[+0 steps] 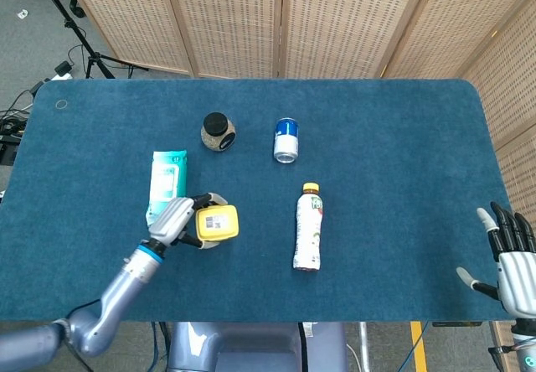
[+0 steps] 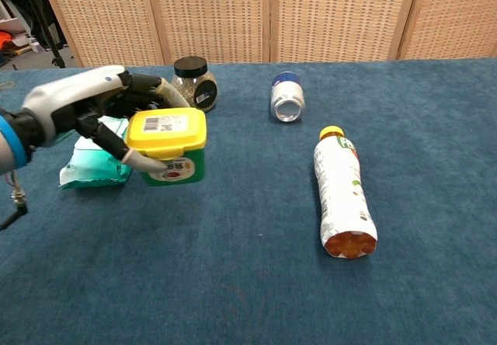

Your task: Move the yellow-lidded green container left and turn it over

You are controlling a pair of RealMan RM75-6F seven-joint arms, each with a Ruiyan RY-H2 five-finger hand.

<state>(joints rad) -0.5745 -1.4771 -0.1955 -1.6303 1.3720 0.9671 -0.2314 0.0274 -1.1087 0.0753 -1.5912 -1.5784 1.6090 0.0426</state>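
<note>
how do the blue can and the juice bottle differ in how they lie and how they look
The blue can is short and squat, with its open end facing the chest camera; the juice bottle is long and slim, with its base toward that camera and its yellow cap pointing away. The can is blue and silver; the bottle is mostly white with a printed label. The can lies farther back on the table. Both lie on their sides, untouched by either hand.

**Blue desk and what is lying on it**

A desk [image 1: 402, 137] covered in blue felt is carrying four things. A jar [image 1: 218, 131] is standing upright near the back, with a can [image 1: 286, 140] lying on its side well to its right. A wipes pack [image 1: 167, 185] is lying flat at the left. A bottle [image 1: 308, 226] is lying on its side, cap pointing toward the back.
</note>
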